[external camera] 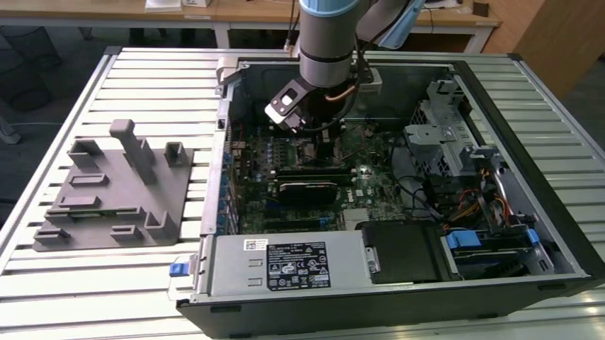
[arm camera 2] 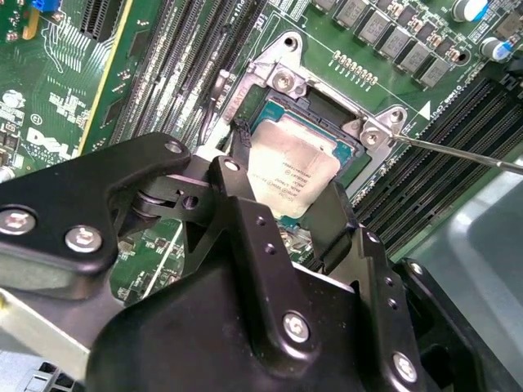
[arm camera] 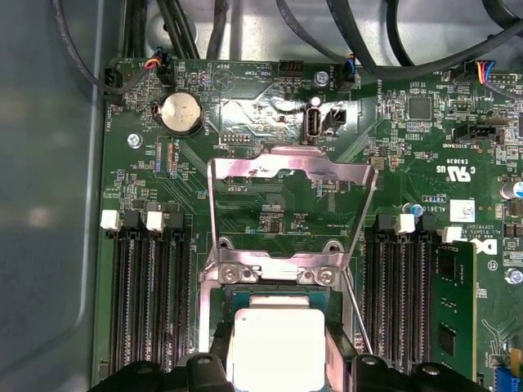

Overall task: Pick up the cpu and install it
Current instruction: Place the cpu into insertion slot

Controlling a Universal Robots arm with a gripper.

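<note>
cpu (arm camera 2: 290, 167): low over open socket (arm camera 2: 320, 102), far part of motherboard (arm camera: 147, 171); load plate (arm camera: 245, 167) raised. Gripper (arm camera 2: 284, 194) fingers (arm camera 2: 335, 220) clamped on two opposite edges. Judged light, stiff, slick-topped, underside fragile; hold by edges only. Grey fixture (external camera: 113, 191) well apart, exterior view's left.

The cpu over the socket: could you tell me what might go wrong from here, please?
1. The cpu lies at the open socket, between the gripper parts. I cannot tell if it lies flat; if askew, pressing could bend pins.
2. The raised load plate and thin lever rod stand close by, so the gripper might snag them.
</note>
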